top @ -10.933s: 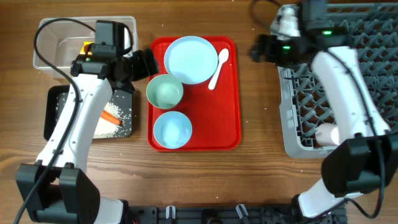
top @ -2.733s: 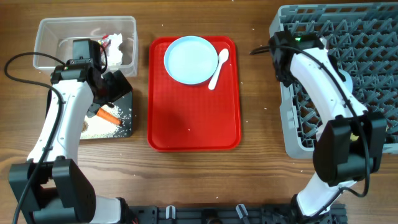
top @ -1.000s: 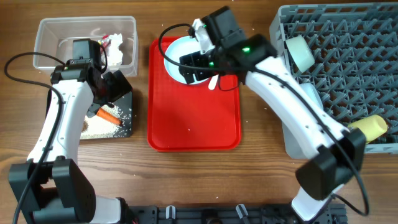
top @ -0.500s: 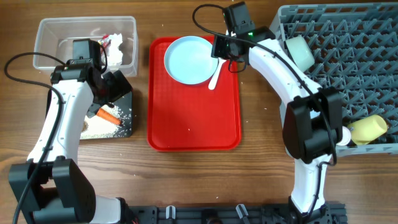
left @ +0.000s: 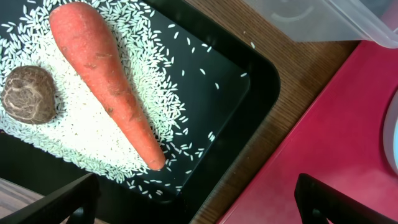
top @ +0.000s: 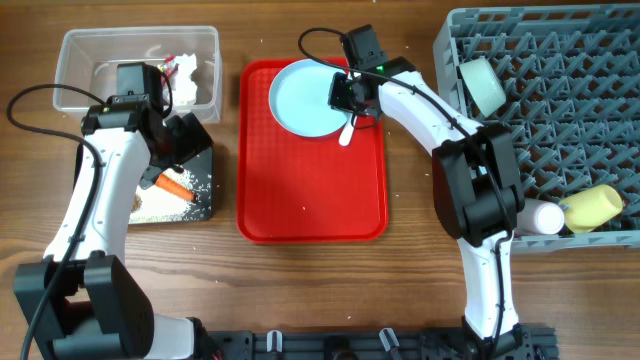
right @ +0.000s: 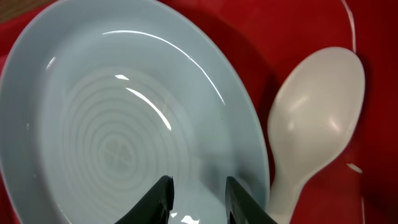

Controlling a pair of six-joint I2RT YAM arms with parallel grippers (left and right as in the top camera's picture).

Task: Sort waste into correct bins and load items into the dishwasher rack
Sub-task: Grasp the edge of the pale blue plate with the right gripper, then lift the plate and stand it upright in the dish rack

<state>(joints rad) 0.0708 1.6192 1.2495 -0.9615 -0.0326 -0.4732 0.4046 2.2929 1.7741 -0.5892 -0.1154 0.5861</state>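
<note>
A pale-blue plate (top: 300, 95) (right: 118, 124) lies at the far end of the red tray (top: 310, 190), with a white spoon (right: 317, 118) against its right rim. My right gripper (top: 345, 95) (right: 198, 196) hovers just inside that rim. Its jaws are narrowed to a small gap with only plate surface showing between them. My left gripper (top: 195, 140) (left: 199, 208) hangs wide open over the black tray's (left: 249, 74) right edge, holding nothing. An orange carrot (left: 106, 81), a brown lump (left: 28, 94) and rice (left: 62, 137) lie in that tray.
The grey dishwasher rack (top: 560, 110) fills the right side and holds a pale bowl (top: 483, 85), a yellow cup (top: 592, 208) and a white cup (top: 540, 215). A clear tub (top: 80, 60) at the far left holds white tissue (top: 185, 75).
My right gripper's jaws have narrowed from wide open while it settled over the plate's right side next to the spoon. The left arm has moved sideways and down.
</note>
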